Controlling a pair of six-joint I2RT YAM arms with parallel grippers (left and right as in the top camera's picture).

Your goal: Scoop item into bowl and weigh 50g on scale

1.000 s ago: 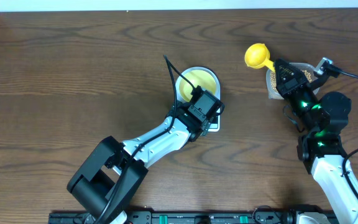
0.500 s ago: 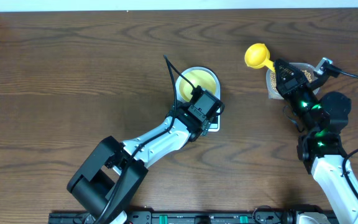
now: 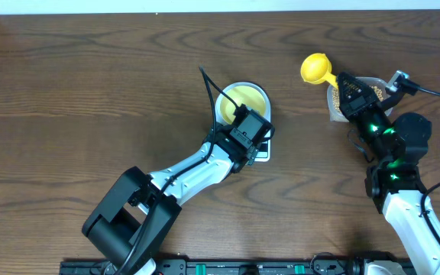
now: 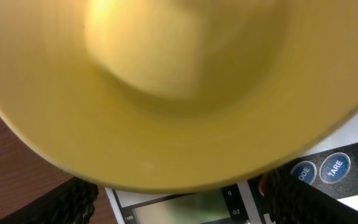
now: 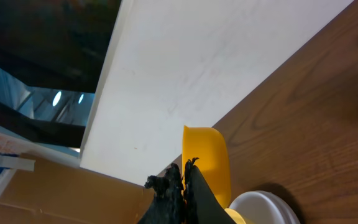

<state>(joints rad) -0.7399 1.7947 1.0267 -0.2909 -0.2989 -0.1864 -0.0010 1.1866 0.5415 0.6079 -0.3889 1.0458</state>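
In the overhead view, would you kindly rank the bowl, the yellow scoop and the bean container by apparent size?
1. bowl: looks largest.
2. yellow scoop: clearly smaller.
Unranked: bean container, mostly hidden under the right gripper, so its full outline cannot be judged.

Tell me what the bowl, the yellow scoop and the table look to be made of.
Bowl: pale yellow, smooth with a soft sheen and no pattern; probably plastic, though glazed ceramic is possible. Scoop: uniform bright yellow, cup and handle the same colour; likely plastic. Table: dark brown with flowing grain lines, matte; wood or a wood-look laminate.
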